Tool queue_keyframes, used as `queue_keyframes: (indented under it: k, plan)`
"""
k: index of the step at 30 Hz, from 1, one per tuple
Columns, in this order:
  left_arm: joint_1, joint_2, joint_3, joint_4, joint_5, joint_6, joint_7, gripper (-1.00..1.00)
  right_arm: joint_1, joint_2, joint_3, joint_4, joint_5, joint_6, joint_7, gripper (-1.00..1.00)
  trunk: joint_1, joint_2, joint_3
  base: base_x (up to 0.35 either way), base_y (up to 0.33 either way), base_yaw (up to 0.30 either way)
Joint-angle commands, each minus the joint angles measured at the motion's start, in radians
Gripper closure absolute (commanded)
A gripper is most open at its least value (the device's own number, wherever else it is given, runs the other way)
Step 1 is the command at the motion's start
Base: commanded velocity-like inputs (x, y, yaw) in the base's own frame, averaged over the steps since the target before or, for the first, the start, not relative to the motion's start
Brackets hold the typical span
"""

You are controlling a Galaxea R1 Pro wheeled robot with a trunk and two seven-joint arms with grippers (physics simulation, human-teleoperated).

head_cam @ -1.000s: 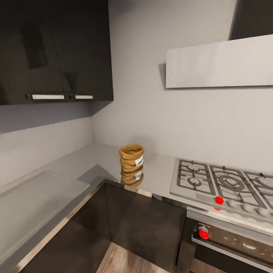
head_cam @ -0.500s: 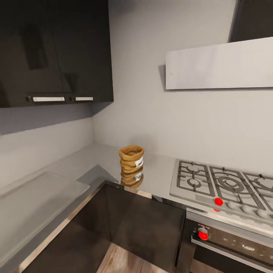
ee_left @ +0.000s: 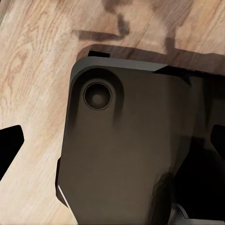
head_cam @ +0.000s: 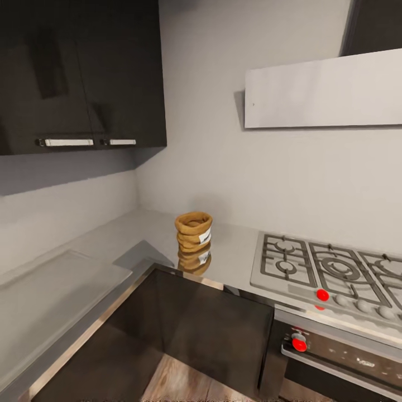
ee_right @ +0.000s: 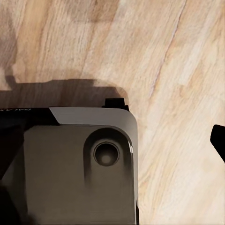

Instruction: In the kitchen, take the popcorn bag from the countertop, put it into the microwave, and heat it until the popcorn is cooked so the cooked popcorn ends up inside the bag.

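Your tan-brown ridged paper popcorn bag [head_cam: 194,233] stands upright on the glossy grey countertop [head_cam: 111,245], beside the grey gas hob [head_cam: 329,271]. Your wrist cameras look down on the robot's dark base [ee_left: 126,150] and the wooden floor [ee_right: 187,70]; I cannot tell how either arm's fingers stand.

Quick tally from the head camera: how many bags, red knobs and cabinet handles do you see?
Bag: 1
Red knobs: 2
Cabinet handles: 2
Total: 5
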Motion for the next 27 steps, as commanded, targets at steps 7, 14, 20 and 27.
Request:
queue_keyframes:
  k: [7,14,20,27]
  plan:
    - [0.000,0.001,0.001,-0.001,0.007,-0.002,0.001,-1.00,-0.001,-0.001,-0.008,0.003,0.006,-0.005,0.002,-1.00,0.000,-0.001,-0.012,0.000,0.000,0.000]
    - [0.000,0.000,0.001,0.000,0.008,0.001,0.001,-1.00,-0.001,-0.002,-0.008,0.003,0.006,-0.004,0.002,-1.00,0.000,-0.001,-0.023,0.000,0.000,0.000]
    - [0.000,-0.002,0.001,0.000,0.007,0.000,0.001,-1.00,-0.001,-0.003,-0.008,0.003,0.006,-0.005,0.002,-1.00,0.000,-0.001,-0.033,0.000,0.000,0.000]
    - [0.000,-0.002,-0.001,0.000,0.005,-0.002,0.001,-1.00,-0.001,-0.001,-0.008,0.003,0.006,-0.004,0.002,-1.00,0.000,-0.001,-0.044,0.000,0.000,0.000]
